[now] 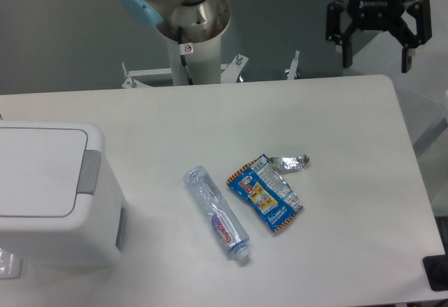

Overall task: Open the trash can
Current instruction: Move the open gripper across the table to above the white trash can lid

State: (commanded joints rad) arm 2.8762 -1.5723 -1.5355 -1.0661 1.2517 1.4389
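Trash can (52, 195): large white plastic bin, box-shaped with rounded corners, standing at the near left of the table (210, 122), partly cut off by the left edge of the view. Its flat rectangular lid (38, 173) lies level and closed. A grey push tab (87, 172) sits along the lid's right edge. A darker grey panel shows on the bin's right side wall, below the tab.

Plastic bottle (217, 215): clear, crushed, lying on its side near the table's middle, cap end pointing toward the near edge, with a purple and white label around its lower half. It is apart from the bin.

Snack wrapper (266, 193): blue, opened and flattened, with a silver foil flap torn up toward the right. It lies just right of the bottle, not touching it.

Dark object (435, 272): only a corner shows at the near right edge of the view; too little is visible to identify it.

Arm base (192, 20): white column with a grey and light-blue joint, mounted behind the far edge of the table.

Gripper (376, 54): black, two-fingered, hanging above the far right corner of the table, well apart from the bin. Its fingers (346, 50) are spread wide, holding nothing and touching nothing. A blue light glows on the housing above it.
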